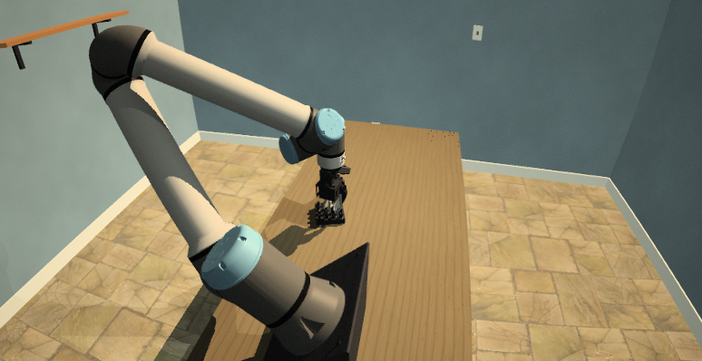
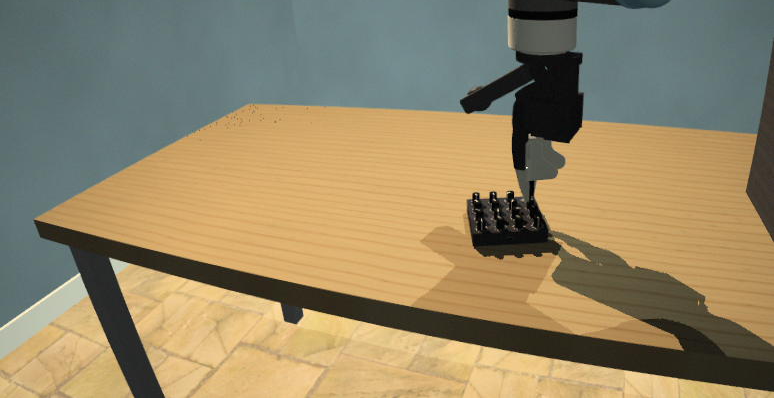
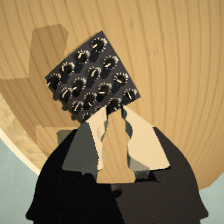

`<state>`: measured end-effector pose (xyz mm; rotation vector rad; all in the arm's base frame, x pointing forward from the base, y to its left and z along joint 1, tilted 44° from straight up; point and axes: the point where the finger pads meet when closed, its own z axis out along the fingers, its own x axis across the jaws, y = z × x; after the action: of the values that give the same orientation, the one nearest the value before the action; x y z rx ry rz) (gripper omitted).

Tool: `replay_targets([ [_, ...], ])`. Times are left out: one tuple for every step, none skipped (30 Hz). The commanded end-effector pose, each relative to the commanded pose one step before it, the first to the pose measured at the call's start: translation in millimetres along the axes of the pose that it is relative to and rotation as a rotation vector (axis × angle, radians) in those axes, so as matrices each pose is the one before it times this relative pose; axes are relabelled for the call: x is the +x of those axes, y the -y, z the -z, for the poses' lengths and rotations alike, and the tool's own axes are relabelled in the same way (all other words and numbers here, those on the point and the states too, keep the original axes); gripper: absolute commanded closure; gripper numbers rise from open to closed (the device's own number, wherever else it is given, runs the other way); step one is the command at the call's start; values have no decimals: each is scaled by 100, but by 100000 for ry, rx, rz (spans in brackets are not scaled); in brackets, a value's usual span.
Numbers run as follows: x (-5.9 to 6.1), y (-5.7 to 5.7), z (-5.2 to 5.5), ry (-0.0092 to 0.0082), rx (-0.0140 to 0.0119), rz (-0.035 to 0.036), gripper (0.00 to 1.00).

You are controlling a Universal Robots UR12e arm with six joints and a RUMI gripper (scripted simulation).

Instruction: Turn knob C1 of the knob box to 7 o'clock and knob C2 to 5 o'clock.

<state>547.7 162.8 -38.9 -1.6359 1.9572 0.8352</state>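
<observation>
The knob box (image 1: 334, 221) (image 2: 490, 238) (image 3: 96, 59) is a dark block with rows of black knobs. Its socket side faces the exterior view, left in the wrist view. My gripper (image 2: 530, 200) (image 3: 114, 106) points straight down over the knob-1 side. Its jaws are narrowly open, one fingertip on each side of knob C1 (image 3: 114, 102), with a gap between them. Fingertip height over C1 is hard to judge. Knob C2 (image 3: 104, 89) stands just beyond the fingertips, uncovered. C1's pointer is partly hidden; I cannot read either hour surely.
Knob D1 (image 3: 130, 93) and B1 stand beside the fingertips. The box rests on the wooden table (image 1: 407, 210) (image 2: 324, 178). The arm's dark base plate (image 1: 361, 289) stands upright on the table near the box. The arm's shadow crosses the table in front of the box.
</observation>
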Motion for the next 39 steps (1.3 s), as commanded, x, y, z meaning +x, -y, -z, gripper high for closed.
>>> replay_targets([
  [6, 60, -279, -20, 107, 28, 89],
  [0, 0, -86, 0, 0, 0, 89],
  [0, 0, -83, 0, 0, 0, 89],
  [0, 0, -78, 0, 0, 0, 89],
  [0, 0, -72, 0, 0, 0, 89],
  [0, 0, -65, 0, 0, 0, 89],
  [0, 0, 0, 0, 0, 0, 89],
  [0, 0, 0, 0, 0, 0, 89],
  [0, 0, -58, 0, 0, 0, 89],
  [0, 0, -49, 0, 0, 0, 89],
  [0, 0, -40, 0, 0, 0, 89],
  [0, 0, -31, 0, 0, 0, 89],
  [0, 0, -23, 0, 0, 0, 89],
  [0, 0, -15, 0, 0, 0, 89],
  [0, 0, -8, 0, 0, 0, 89],
  [0, 0, -3, 0, 0, 0, 89],
  [0, 0, 0, 0, 0, 0, 89],
  [0, 0, 0, 0, 0, 0, 89],
  [0, 0, 0, 0, 0, 0, 89],
  [0, 0, 0, 0, 0, 0, 89],
  [0, 0, 0, 0, 0, 0, 89],
  [0, 0, 0, 0, 0, 0, 89],
  [0, 0, 0, 0, 0, 0, 89],
  [0, 0, 0, 0, 0, 0, 89],
  [0, 0, 0, 0, 0, 0, 89],
  [0, 0, 0, 0, 0, 0, 89],
  [0, 0, 0, 0, 0, 0, 89],
  [0, 0, 0, 0, 0, 0, 89],
  [0, 0, 0, 0, 0, 0, 89],
  [0, 0, 0, 0, 0, 0, 89],
  [0, 0, 0, 0, 0, 0, 89],
  [0, 0, 0, 0, 0, 0, 89],
  [0, 0, 0, 0, 0, 0, 89],
  [0, 0, 0, 0, 0, 0, 89],
  [0, 0, 0, 0, 0, 0, 89],
  [0, 0, 0, 0, 0, 0, 89],
  [0, 0, 0, 0, 0, 0, 89],
  [0, 0, 0, 0, 0, 0, 89],
  [0, 0, 0, 0, 0, 0, 89],
])
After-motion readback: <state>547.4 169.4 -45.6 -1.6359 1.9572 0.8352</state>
